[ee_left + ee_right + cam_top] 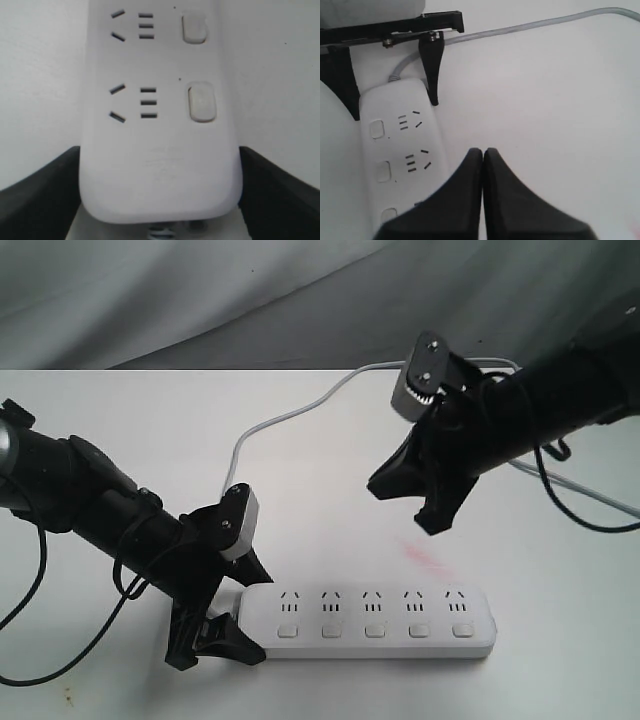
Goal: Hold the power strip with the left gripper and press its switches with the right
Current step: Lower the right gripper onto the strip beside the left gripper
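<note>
Jaws of the left gripper clamp the power strip.

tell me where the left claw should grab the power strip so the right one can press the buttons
Grip the power strip at its cord end, on the bare stretch beyond the last button, fingers across the narrow width, coming in along its length from the left. It lies flat and long, so this leaves every button free. The left claw sits there now.
</note>
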Controlling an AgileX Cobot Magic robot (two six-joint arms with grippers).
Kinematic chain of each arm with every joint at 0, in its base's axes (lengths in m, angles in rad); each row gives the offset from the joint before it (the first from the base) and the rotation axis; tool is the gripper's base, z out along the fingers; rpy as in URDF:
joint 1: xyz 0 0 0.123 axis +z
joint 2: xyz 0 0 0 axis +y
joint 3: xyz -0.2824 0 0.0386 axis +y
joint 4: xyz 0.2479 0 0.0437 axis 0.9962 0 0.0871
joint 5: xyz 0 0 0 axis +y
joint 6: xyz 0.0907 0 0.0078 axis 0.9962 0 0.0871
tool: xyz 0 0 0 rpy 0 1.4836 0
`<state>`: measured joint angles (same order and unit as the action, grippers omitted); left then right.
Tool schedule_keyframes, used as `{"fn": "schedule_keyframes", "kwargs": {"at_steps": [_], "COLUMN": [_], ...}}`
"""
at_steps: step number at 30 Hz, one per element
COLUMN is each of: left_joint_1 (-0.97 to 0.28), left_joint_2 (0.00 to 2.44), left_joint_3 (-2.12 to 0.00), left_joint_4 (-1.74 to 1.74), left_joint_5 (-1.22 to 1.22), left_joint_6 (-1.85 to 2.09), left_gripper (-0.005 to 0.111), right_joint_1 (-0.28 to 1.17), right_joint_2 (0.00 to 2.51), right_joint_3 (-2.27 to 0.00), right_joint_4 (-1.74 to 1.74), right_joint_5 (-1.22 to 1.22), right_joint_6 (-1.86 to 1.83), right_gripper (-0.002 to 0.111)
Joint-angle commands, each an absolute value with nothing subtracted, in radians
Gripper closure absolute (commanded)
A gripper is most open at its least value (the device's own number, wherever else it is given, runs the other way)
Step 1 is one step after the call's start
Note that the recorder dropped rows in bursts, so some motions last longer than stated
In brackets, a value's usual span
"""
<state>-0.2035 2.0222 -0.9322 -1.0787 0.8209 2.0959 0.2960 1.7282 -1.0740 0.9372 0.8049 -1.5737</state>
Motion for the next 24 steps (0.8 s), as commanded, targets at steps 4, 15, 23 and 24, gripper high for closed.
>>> {"fn": "schedule_keyframes", "kwargs": {"at_steps": [4,15,23,24], "left_joint_1": [-0.209,-0.209,-0.209,-0.209], "left_joint_2": [2.025,2.025,2.025,2.025], "left_joint_3": [-0.937,-0.937,-0.937,-0.937], "left_joint_4": [-1.081,-1.081,-1.081,-1.081], "left_joint_5": [0.816,0.816,0.816,0.816], "left_joint_6": [2.094,2.094,2.094,2.094], "left_gripper": [0.055,0.055,0.055,0.055], "right_joint_1": [0.416,0.5,0.5,0.5], "right_joint_2": [1.758,1.861,1.861,1.861], "right_joint_3": [-0.98,-0.98,-0.98,-0.98], "right_joint_4": [1.177,1.331,1.327,1.327], "right_joint_5": [0.712,0.678,0.696,0.696], "right_joint_6": [-1.735,-1.855,-1.862,-1.872], "right_gripper": [0.108,0.093,0.046,0.044]}}
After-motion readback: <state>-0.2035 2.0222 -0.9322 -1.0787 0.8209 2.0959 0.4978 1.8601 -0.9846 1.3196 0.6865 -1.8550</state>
